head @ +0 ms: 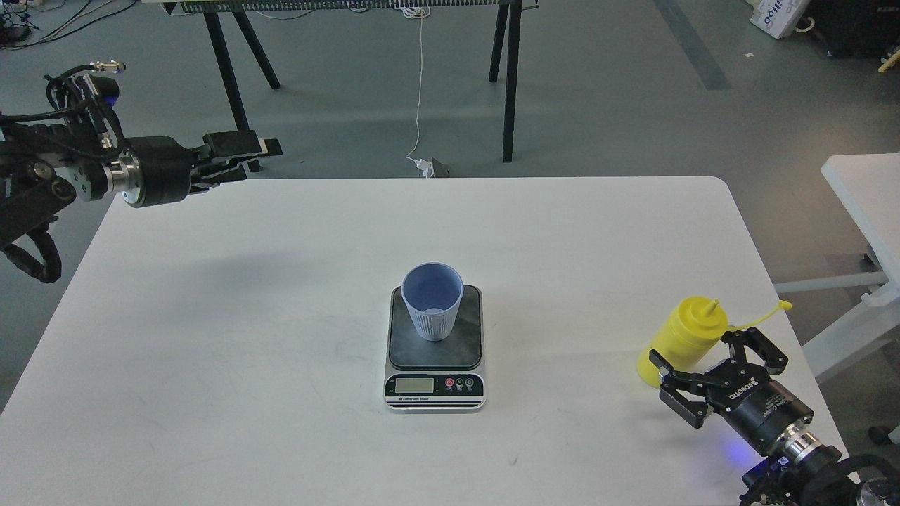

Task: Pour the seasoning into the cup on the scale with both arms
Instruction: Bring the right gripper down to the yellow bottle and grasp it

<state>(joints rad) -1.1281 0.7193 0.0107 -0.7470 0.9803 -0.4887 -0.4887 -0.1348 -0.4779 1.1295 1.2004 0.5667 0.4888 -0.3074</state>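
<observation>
The blue-grey ribbed cup stands upright on the dark plate of the scale at the table's middle. The yellow seasoning bottle stands near the right edge, its cap strap hanging out to the right. My right gripper is open, its fingers spread on either side of the bottle's lower part, not closed on it. My left gripper is up at the table's far left corner, far from the cup, its fingers wide open and holding nothing.
The white table carries only the scale, cup and bottle. Black trestle legs and a white cable are on the floor beyond it. A second white table stands to the right.
</observation>
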